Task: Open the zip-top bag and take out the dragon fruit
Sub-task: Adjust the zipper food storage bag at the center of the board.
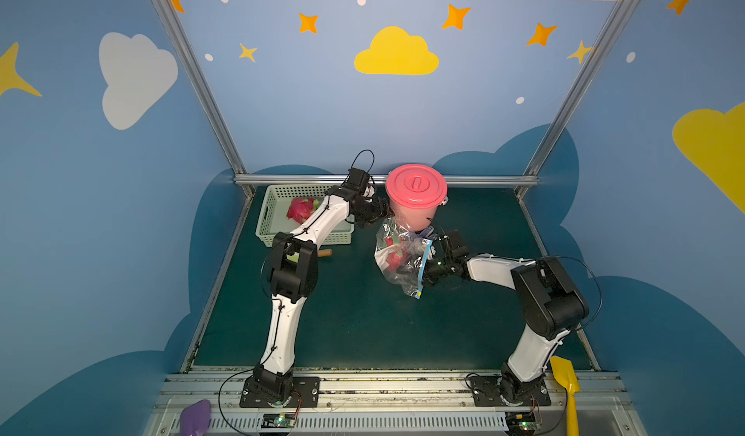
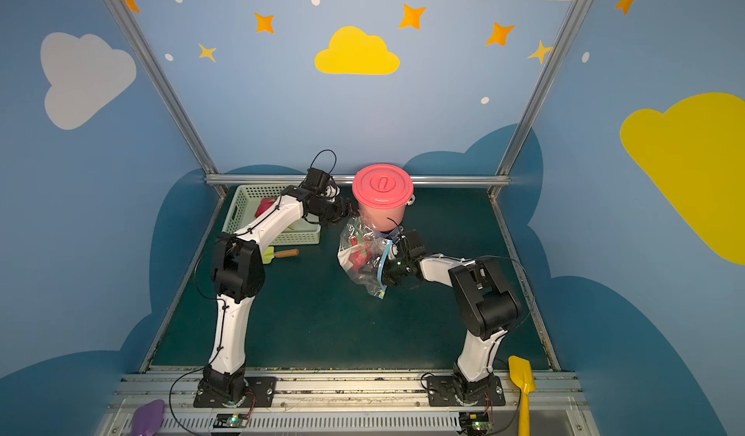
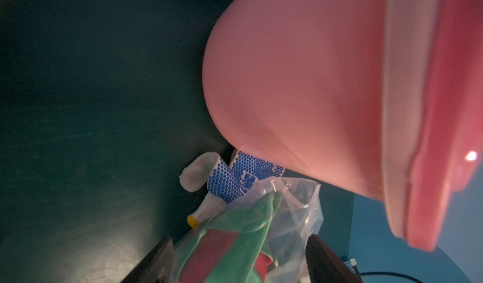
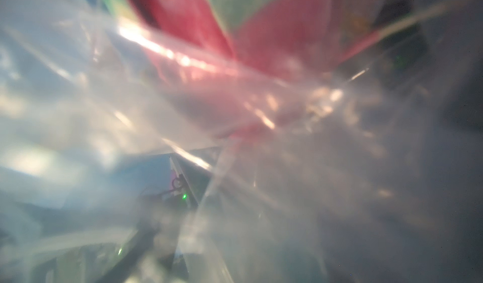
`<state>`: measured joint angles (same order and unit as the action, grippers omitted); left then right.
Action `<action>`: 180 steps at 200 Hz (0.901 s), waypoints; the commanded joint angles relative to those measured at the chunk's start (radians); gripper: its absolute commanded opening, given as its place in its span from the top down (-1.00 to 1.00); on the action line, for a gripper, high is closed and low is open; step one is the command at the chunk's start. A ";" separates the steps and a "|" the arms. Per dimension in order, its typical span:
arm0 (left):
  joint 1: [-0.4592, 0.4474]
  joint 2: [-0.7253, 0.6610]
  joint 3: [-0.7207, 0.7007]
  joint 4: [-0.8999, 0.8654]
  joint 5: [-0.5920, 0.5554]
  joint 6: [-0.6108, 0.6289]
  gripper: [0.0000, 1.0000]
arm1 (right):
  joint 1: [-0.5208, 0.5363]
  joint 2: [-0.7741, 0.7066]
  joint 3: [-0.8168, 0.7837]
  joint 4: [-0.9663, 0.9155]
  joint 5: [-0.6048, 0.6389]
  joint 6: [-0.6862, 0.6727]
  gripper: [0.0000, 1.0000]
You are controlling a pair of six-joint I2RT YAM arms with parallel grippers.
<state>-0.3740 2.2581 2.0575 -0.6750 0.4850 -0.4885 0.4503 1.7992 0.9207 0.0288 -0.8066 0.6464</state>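
Zip-top bag (image 1: 403,270) near left hand (image 3: 239,241), which is wide open, empty; right hand (image 1: 429,272) can't tell. Closing might pinch plastic, not dragon fruit (image 1: 394,256).

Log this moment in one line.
zip-top bag: beside pink bucket | dragon fruit: inside | left gripper: open at bag top | right gripper: at zip strip, grip unclear

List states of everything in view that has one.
zip-top bag: crumpled on mat, open or zipped unclear
dragon fruit: inside bag
pink bucket: upright, lid on
basket: holds a second fruit
left gripper: open, straddling bag
right gripper: at bag's zip strip, jaws hidden
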 commanded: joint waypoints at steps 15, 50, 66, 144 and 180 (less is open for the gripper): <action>-0.028 0.050 0.095 -0.064 -0.053 0.057 -0.56 | -0.004 0.028 0.036 -0.049 -0.030 -0.013 -0.61; -0.031 0.126 0.207 -0.079 -0.107 0.051 -0.35 | 0.004 0.033 0.038 -0.058 -0.037 -0.008 -0.61; -0.031 0.182 0.298 -0.097 -0.115 0.046 -0.16 | 0.006 0.032 0.033 -0.059 -0.037 -0.005 -0.61; -0.042 0.235 0.386 -0.130 -0.082 0.018 0.90 | 0.007 0.017 0.029 -0.078 -0.028 -0.017 -0.60; -0.050 0.121 0.308 -0.127 -0.052 0.016 0.90 | 0.008 -0.003 0.029 -0.084 -0.020 -0.022 -0.60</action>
<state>-0.4133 2.4905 2.4027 -0.7662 0.4034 -0.4721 0.4534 1.8149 0.9390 -0.0250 -0.8314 0.6460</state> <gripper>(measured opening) 0.049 0.801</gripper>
